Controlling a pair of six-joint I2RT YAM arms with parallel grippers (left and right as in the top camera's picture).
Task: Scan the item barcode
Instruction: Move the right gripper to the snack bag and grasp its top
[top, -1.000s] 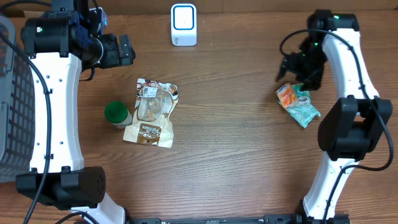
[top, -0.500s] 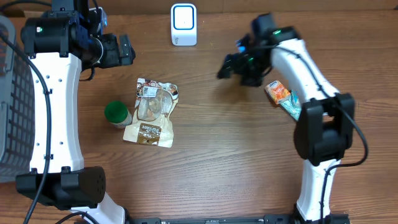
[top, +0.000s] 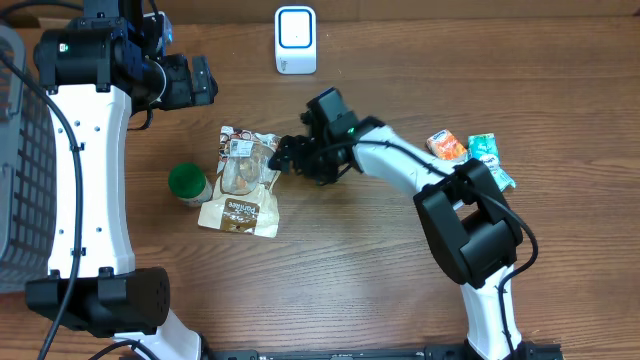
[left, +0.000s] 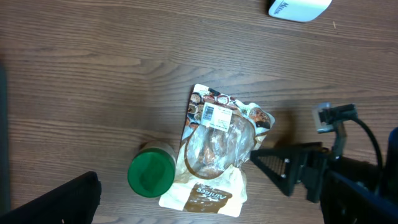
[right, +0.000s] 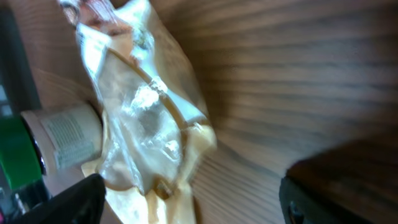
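Cream-and-brown pouch (top: 243, 180): lying flat on the wooden table (top: 360, 280), clear window up, barcode label near its top end, and it's right at the tips of the right gripper.
Right gripper (top: 285, 155): down low, jaws spread wide with nothing between them; tips at the pouch's upper right edge, though whether they actually touch it I can't tell.
Green-lidded jar (top: 186, 182): on the far side of the pouch from the right gripper, tucked against the pouch's other edge.
Left gripper (top: 207, 80): jaws wide apart, empty, well apart from the pouch.
White scanner (top: 295, 40): between the two grippers, nearer the table's far edge, clear of both.
Orange packet (top: 447, 146) and teal packet (top: 487, 160): side by side, well behind the right gripper, past its arm.
Grey basket (top: 20, 180): out beyond the left arm, far from either gripper.
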